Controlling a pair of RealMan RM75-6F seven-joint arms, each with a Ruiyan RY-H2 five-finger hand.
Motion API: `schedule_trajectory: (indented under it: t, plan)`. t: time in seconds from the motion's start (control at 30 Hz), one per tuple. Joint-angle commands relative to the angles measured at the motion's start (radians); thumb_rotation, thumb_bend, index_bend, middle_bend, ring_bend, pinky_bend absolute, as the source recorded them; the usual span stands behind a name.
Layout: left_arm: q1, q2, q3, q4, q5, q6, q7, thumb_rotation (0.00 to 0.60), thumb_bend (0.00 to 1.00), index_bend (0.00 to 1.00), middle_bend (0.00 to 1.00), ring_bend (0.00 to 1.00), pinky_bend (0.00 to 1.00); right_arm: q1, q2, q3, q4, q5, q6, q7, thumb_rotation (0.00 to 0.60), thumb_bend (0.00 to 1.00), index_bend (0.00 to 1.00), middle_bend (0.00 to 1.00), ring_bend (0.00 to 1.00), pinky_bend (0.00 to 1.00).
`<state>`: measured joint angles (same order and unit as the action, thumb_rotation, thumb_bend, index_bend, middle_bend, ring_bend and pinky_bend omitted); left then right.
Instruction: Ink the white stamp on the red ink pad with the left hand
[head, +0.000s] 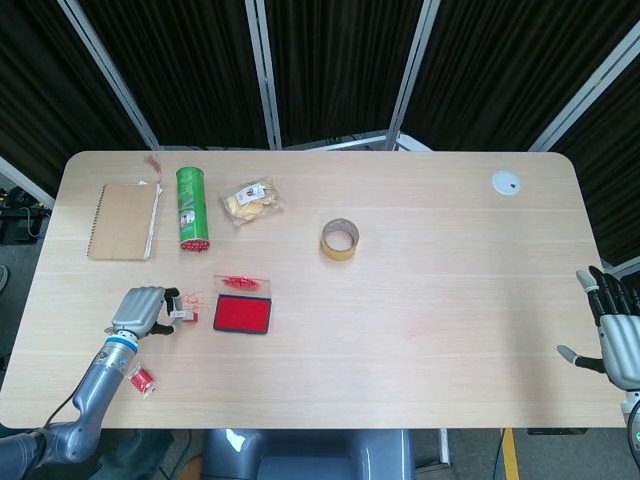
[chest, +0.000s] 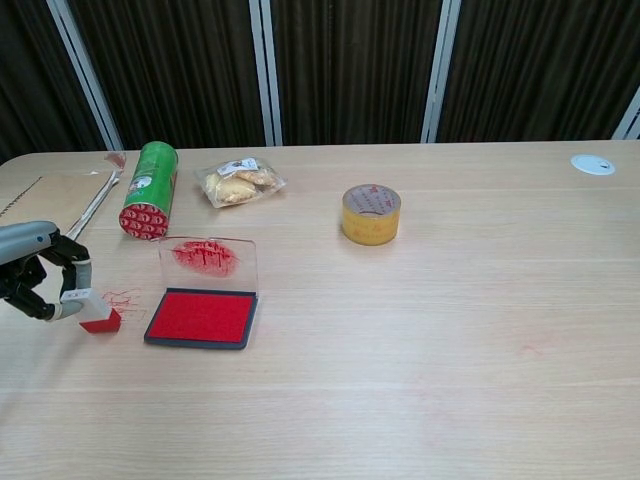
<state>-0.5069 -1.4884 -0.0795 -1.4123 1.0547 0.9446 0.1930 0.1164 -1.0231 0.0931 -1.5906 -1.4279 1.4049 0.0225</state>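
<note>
A: Wide shot first: the wooden table (head: 420, 280), and on it the red ink pad (chest: 202, 316), its clear lid (chest: 208, 264) standing upright at the back edge, smeared red.

B: And the white stamp (chest: 91, 309)?

A: Just left of the pad, apart from it, red end down near the tabletop beside some red marks (chest: 122, 298). The left hand (chest: 35, 280) grips its upper white end, fingers (chest: 72, 272) curled over it and the thumb beneath. I can't tell whether the red end touches the wood.

B: How's the arm lying?

A: Low, forearm (head: 95, 375) coming in from the near-left corner in the head view, hand knuckles-up. The right hand (head: 618, 335) sits off the table's right edge, fingers spread, grasping nothing.

B: Anything else?

A: Notebook (head: 124, 221), green snack can (head: 191, 208), bag of snacks (head: 250, 200), tape roll (head: 339, 239), a small red item (head: 144, 380) by the left forearm.
</note>
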Motion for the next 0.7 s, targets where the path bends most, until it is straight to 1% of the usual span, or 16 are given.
schedule_trajectory:
  t: [0.03,0.3,0.7]
  plan:
    - [0.001,0.0,0.0,0.0,0.0,0.0,0.001,0.6,0.5,0.5,0.38,0.88,0.93,0.001,0.0,0.001,0.0,0.001,-0.001,-0.001,0.6,0.0,0.0,0.0,0.0,0.0]
    - [0.003,0.01,-0.001,-0.007,-0.002,-0.002,0.0,0.6,0.5,0.47,0.3,0.87,0.92,0.0,-0.001,-0.001,0.0,0.0,0.0,-0.002,0.6,0.0,0.0,0.0,0.0,0.0]
    - [0.008,0.028,0.004,-0.023,0.006,-0.001,0.001,0.6,0.49,0.45,0.26,0.87,0.92,0.0,0.0,-0.001,-0.002,0.003,-0.003,-0.002,0.6,0.0,0.0,0.0,0.0,0.0]
